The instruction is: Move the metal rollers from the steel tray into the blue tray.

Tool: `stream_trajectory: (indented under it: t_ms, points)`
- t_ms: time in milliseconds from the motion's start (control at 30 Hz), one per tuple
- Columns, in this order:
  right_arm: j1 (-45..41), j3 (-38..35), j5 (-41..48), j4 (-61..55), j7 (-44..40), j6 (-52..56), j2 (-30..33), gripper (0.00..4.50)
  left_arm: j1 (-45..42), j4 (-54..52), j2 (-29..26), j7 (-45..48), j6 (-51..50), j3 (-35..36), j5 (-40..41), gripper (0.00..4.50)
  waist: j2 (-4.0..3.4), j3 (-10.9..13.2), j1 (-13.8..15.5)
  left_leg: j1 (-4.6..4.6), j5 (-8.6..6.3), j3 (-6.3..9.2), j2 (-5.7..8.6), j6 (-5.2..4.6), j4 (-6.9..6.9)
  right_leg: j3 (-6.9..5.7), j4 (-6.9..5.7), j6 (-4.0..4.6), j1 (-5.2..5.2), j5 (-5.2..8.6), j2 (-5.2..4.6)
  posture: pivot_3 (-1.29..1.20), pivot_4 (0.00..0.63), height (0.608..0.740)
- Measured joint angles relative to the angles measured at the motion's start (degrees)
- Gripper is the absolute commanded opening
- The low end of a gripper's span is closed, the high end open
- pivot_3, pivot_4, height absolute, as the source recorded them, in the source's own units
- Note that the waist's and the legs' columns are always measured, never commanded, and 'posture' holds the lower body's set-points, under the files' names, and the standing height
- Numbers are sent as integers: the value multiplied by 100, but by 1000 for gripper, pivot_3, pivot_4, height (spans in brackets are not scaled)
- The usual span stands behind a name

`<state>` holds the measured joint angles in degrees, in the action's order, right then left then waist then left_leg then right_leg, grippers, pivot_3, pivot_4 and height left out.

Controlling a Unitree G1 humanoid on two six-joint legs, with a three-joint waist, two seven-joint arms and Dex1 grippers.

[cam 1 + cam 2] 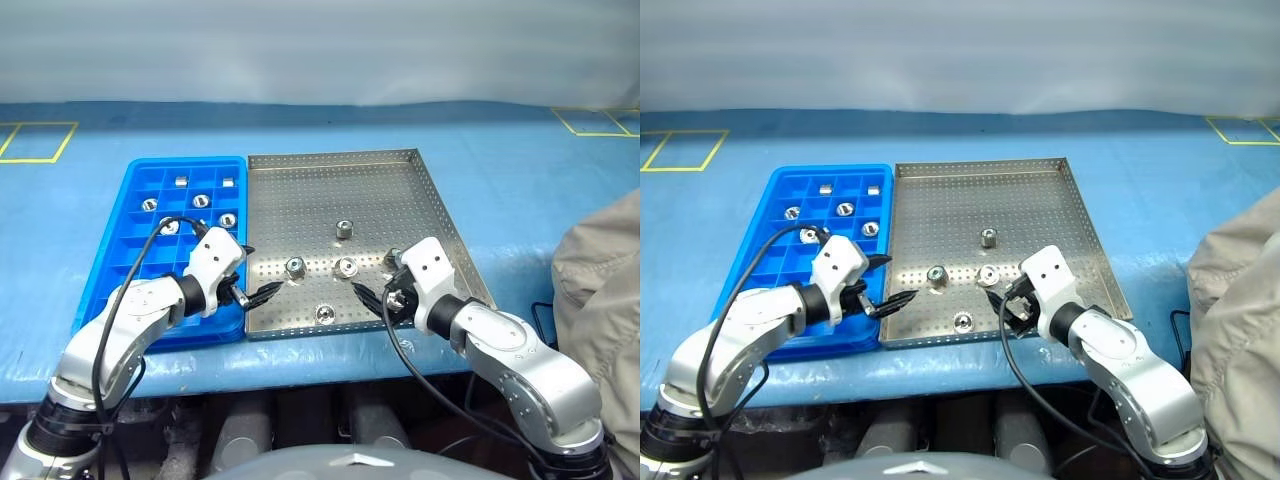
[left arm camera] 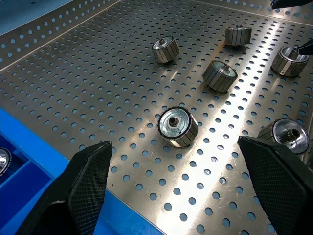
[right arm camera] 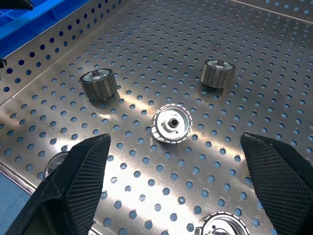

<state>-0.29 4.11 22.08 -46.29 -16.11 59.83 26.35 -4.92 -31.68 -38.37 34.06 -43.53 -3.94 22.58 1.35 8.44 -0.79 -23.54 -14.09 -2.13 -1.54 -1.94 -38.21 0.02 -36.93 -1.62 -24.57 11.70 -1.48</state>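
We hold both grippers low over the near edge of the steel tray [image 1: 420, 190], jaws spread wide and empty, each angled inward so a roller sits framed between its fingers. The left gripper [image 1: 262, 293] hangs just inside the tray's near-left corner, and the roller [image 1: 295, 267] ahead of it lies just beyond its fingertips, on its base with its hollow face up, which we judge suits a straight close across its ribbed wall. The right gripper [image 1: 367, 296] mirrors this, and the roller [image 1: 346, 266] just past its tips likewise stands with its end face up. Between the two grippers and a little nearer to us, another roller [image 1: 324, 313] rests close to the tray's low front rim, which leaves little room to come at it from the near side. Beyond both grippers one roller [image 1: 344, 229] stands alone mid-tray with bare perforated floor all round it, so approach there looks free. To the left gripper's outer side the blue tray [image 1: 120, 260] lies flush against the steel tray, so the carry is short but must clear two rims. Its far compartments already hold several rollers, while the cells nearest the left gripper are open. The blue desk [image 1: 520, 170] stretches bare beyond both trays.
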Motion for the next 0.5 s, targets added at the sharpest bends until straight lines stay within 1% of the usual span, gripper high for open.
stream_trajectory:
  t_ms: [500]
  points:
    - [-1, 14, -25, -21, -3, -1, 33, 4471, -26, 22, 10, 34, 2, -26, -1, 4500, 0, 0, -2, 0, 0, 0, 0, 0, 0, 0, 0, 0, 0, 0, 0, -45, 150, 740]
